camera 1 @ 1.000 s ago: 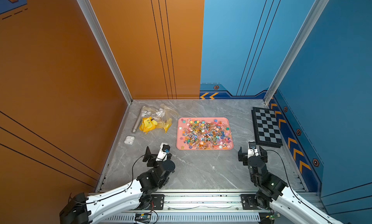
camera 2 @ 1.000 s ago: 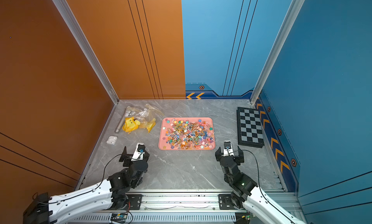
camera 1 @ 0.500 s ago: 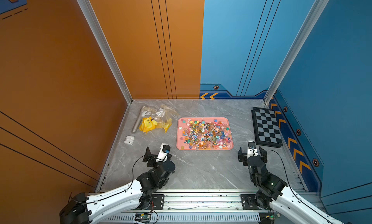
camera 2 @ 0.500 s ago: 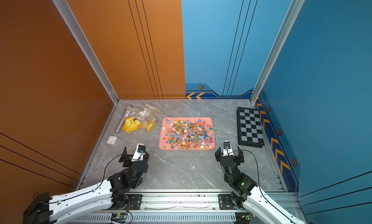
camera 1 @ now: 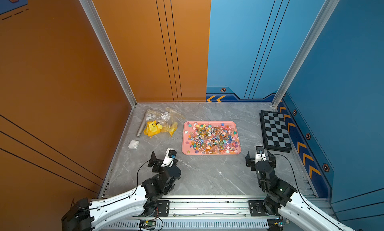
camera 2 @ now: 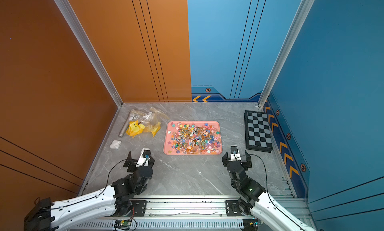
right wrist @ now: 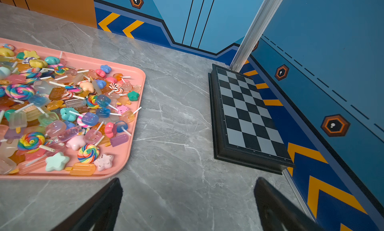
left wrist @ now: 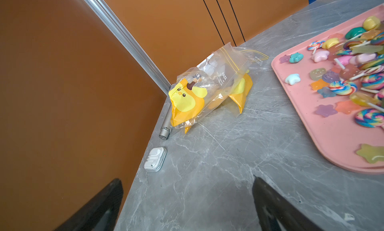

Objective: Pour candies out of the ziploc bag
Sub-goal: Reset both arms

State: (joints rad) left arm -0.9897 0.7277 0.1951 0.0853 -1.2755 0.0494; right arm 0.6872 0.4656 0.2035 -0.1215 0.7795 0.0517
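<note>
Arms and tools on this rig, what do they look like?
Left arm and right arm: white lower links, black joints, a thin black cable looping to each wrist. Left tool and right tool: black tapered fingers, white camera block on each.

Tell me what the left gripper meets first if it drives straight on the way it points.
Probably the clear ziploc bag holding yellow packets, centred ahead of the open left gripper; only bare grey marble tabletop lies between, though depth is unclear.
</note>
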